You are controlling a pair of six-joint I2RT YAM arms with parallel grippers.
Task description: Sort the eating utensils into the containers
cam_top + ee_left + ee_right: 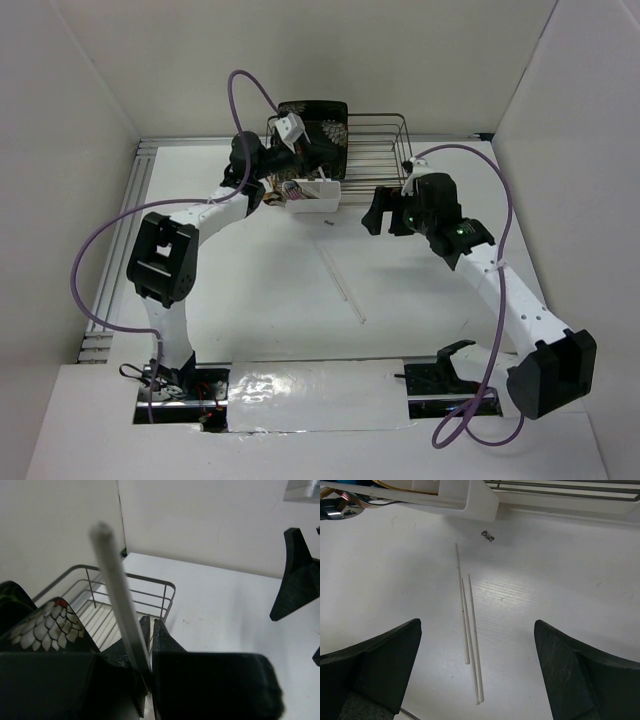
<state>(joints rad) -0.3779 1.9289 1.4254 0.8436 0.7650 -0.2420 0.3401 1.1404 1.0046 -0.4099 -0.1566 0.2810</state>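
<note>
The left fingers [152, 626], nearly shut, pinch a pale chopstick [117, 595] by its low end just beside the white tub [318, 198]. With so much length free it may swivel or slip and drop into the wire rack [375, 140] just behind the tub. The right fingers [477, 625], spread wide and empty, hang over loose chopsticks [469, 625] on the arms' side of the tub, where the bench [270, 300] gives open room.
</note>
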